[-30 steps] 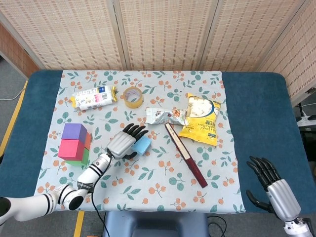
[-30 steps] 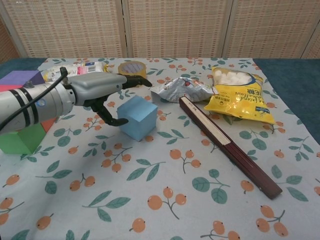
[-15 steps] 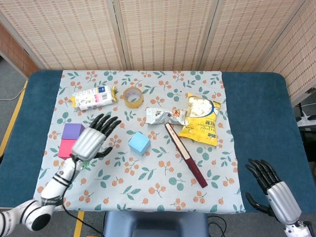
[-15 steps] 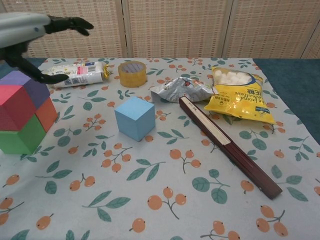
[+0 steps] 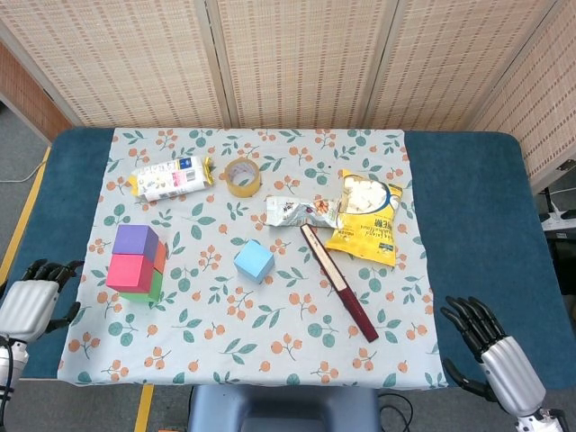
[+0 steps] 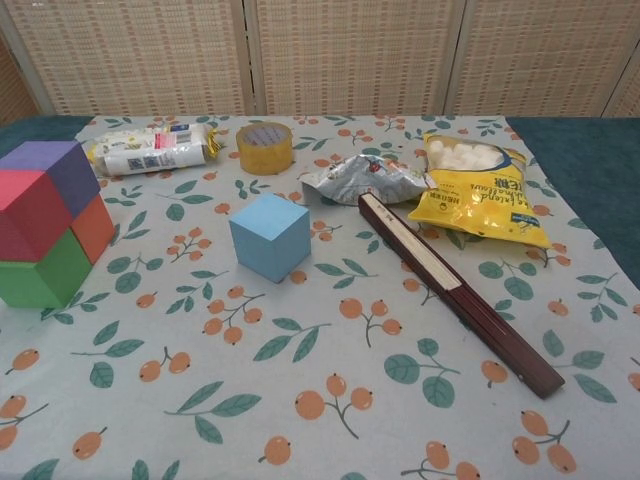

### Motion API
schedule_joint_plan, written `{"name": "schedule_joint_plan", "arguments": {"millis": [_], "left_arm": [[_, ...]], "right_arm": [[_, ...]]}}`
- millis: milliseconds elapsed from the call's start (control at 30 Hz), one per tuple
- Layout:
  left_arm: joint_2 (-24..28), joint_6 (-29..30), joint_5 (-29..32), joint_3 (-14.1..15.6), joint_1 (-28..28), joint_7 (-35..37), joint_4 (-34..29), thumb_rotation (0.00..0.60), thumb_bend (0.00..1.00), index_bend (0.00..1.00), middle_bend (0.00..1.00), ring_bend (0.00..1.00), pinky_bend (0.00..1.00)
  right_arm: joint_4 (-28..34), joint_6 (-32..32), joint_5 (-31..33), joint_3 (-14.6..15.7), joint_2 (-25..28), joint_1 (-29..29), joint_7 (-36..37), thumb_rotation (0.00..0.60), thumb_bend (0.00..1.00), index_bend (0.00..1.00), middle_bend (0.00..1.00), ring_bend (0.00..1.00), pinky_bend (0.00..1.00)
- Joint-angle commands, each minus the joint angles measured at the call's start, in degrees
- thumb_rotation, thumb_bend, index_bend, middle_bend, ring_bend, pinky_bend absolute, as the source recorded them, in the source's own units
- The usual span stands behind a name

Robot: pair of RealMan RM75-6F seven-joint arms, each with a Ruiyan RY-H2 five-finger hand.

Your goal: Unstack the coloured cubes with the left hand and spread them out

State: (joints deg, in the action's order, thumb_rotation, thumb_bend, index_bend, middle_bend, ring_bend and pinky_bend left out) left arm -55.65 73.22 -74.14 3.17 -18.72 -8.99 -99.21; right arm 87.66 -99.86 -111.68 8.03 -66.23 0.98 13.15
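Note:
A stack of coloured cubes stands at the left of the floral cloth: a purple cube [image 5: 136,240] [image 6: 62,166] and a pink cube [image 5: 125,271] [image 6: 33,212] on top, a green cube [image 5: 146,289] [image 6: 40,275] and an orange cube [image 5: 160,255] [image 6: 94,226] beneath. A light blue cube [image 5: 255,260] [image 6: 269,236] sits alone near the middle. My left hand [image 5: 31,303] hovers off the cloth's left edge, empty, fingers curled a little. My right hand [image 5: 490,354] is raised at the front right, fingers spread, holding nothing. The chest view shows neither hand.
A white snack pack [image 5: 170,177], a tape roll [image 5: 242,175], a silver wrapper [image 5: 301,211] and a yellow snack bag [image 5: 366,216] lie across the back. A dark closed folding fan [image 5: 338,282] lies diagonally right of the blue cube.
My left hand let go of the blue cube, rose and swept left past the stack to beyond the cloth's edge. The blue cube stays where it was set.

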Motion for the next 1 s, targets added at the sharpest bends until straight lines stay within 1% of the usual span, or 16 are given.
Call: {"name": "schedule_joint_plan", "arguments": {"millis": [33, 200, 333, 433, 533, 633, 700, 767, 800, 867, 933, 1000], "left_arm": [[-2.0, -5.4, 4.0, -0.3, -0.5, 0.0, 3.5, 0.6, 0.4, 0.19, 0.25, 0.15, 0.14], [-5.0, -8.8, 4.4, -1.3, -2.1, -0.9, 6.2, 0.6, 0.4, 0.19, 0.24, 0.15, 0.13], [-6.4, -9.9, 3.6, -2.2, -3.5, -2.9, 5.6, 0.6, 0.4, 0.18, 0.24, 0.15, 0.13], [-7.0, -9.8, 2.1, -2.8, -4.5, -4.8, 3.9, 0.6, 0.4, 0.19, 0.25, 0.15, 0.13], [-7.0, -9.4, -0.1, -2.8, -5.1, -6.9, 0.4, 0.6, 0.4, 0.2, 0.27, 0.15, 0.13], [-7.2, -10.1, -2.5, -2.5, -6.2, -9.6, -4.0, 0.6, 0.4, 0.22, 0.33, 0.19, 0.14], [-8.0, -10.8, -3.6, -2.5, -7.1, -11.3, -5.7, 0.6, 0.4, 0.22, 0.36, 0.21, 0.14], [-9.9, -11.0, -4.6, -3.0, -8.0, -13.3, -6.5, 0.6, 0.4, 0.21, 0.36, 0.22, 0.14], [-10.9, -10.8, -5.0, -3.3, -8.4, -14.0, -6.5, 0.6, 0.4, 0.2, 0.35, 0.21, 0.14], [-13.7, -9.6, -6.5, -4.3, -8.9, -14.9, -5.4, 0.6, 0.38, 0.14, 0.29, 0.18, 0.14], [-16.0, -8.6, -7.9, -5.1, -9.3, -14.2, -3.9, 0.6, 0.37, 0.05, 0.19, 0.11, 0.12], [-18.2, -8.0, -10.0, -5.6, -9.8, -10.9, -2.1, 0.6, 0.36, 0.0, 0.07, 0.02, 0.05]], "right_arm": [[0.0, -0.1, 0.0, 0.0, 0.0, 0.0, 0.1, 0.6, 0.3, 0.0, 0.0, 0.0, 0.0], [0.0, 0.0, 0.1, 0.0, -0.1, -0.1, 0.0, 0.6, 0.3, 0.0, 0.0, 0.0, 0.0], [0.0, 0.4, 0.4, -0.1, -0.2, 0.0, -0.1, 0.6, 0.3, 0.0, 0.0, 0.0, 0.0], [0.1, 0.8, 0.6, 0.0, -0.2, 0.1, -0.2, 0.6, 0.3, 0.0, 0.0, 0.0, 0.0], [0.2, 0.6, 0.8, -0.2, -0.1, 0.1, -0.2, 0.6, 0.3, 0.0, 0.0, 0.0, 0.0], [0.2, 0.4, 1.0, -0.4, -0.1, 0.0, -0.1, 0.6, 0.3, 0.0, 0.0, 0.0, 0.0], [0.2, 0.6, 1.1, -0.3, -0.1, 0.1, 0.0, 0.6, 0.3, 0.0, 0.0, 0.0, 0.0], [0.2, 1.0, 1.1, -0.2, 0.0, 0.2, 0.1, 0.6, 0.3, 0.0, 0.0, 0.0, 0.0], [0.2, 1.1, 1.2, -0.2, 0.0, 0.2, 0.1, 0.6, 0.3, 0.0, 0.0, 0.0, 0.0], [0.3, 1.1, 1.2, -0.1, 0.1, 0.2, 0.3, 0.6, 0.3, 0.0, 0.0, 0.0, 0.0], [0.4, 1.0, 1.2, -0.2, 0.2, 0.2, 0.3, 0.6, 0.3, 0.0, 0.0, 0.0, 0.0], [0.4, 0.7, 1.3, -0.3, 0.3, 0.2, 0.5, 0.6, 0.3, 0.0, 0.0, 0.0, 0.0]]}}
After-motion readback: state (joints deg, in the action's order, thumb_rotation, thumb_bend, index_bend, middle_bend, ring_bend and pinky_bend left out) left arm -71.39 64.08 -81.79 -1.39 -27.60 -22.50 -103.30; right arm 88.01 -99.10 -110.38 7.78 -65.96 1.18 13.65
